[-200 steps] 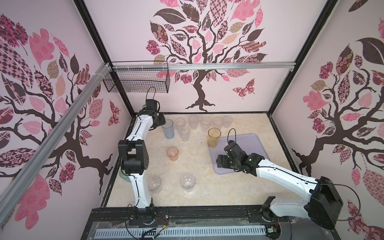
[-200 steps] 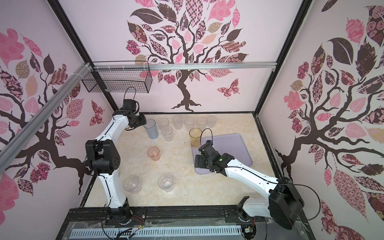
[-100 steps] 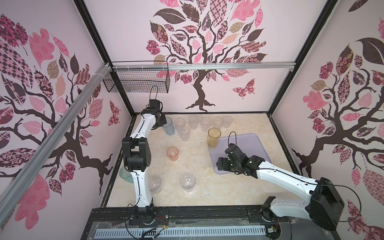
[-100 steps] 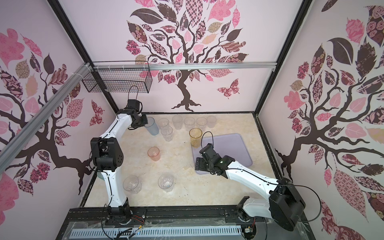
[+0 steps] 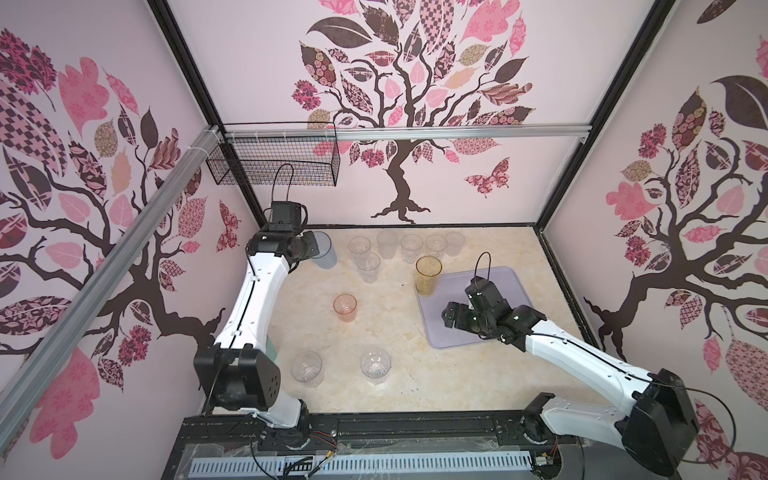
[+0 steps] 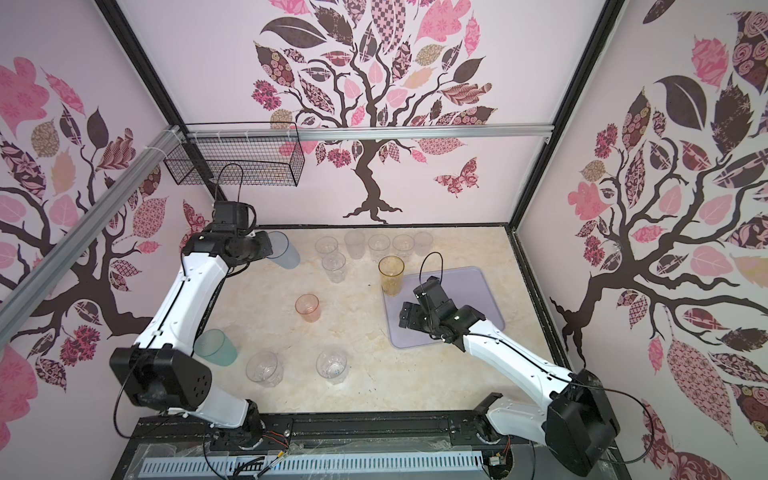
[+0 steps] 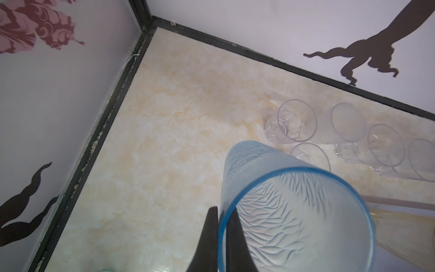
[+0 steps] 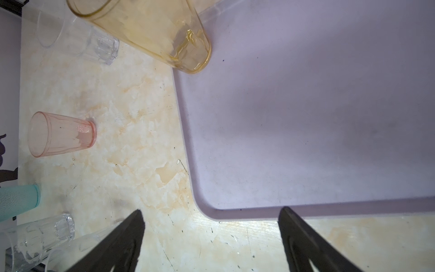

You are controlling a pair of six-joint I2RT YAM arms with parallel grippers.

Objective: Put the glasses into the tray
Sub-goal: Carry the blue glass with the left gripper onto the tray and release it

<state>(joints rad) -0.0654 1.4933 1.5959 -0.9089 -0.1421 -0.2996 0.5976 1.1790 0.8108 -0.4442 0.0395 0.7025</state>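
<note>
- The left gripper [image 7: 222, 209] was clamped on the blue glass [image 7: 294, 212] at the far left corner of the table [image 5: 399, 332]. One finger sat inside the rim and one outside, pinching the wall.
- The right gripper [image 8: 211, 212] hung wide open and empty over the near left corner of the tray [image 8: 306, 117].
- The tray lay on the right side of the table. Only an amber glass [image 5: 428, 276] stood in it, at its far left corner.
- The other glasses stood out on the table: a cluster of clear glasses [image 5: 411, 247] along the back wall, a pink glass [image 5: 345, 307] mid-table, and two clear ones near the front.
- The step in hand looked like lifting the blue glass to carry it to the tray. A rim pinch lets a tall glass swing, so a straight, slow lift seemed wise before moving sideways.
- The clear glasses stood just beside the blue one and could be knocked. A bare patch of tray away from the amber glass would suit the set-down, with the right gripper out of the way.
- Only the left wrist view showed the pinch on the rim. In both top views the gripper's body hid the fingers.
- A top view showed a teal glass [image 6: 214, 347] whole, near the front left beside the left arm. The right wrist view caught only part of it.
</note>
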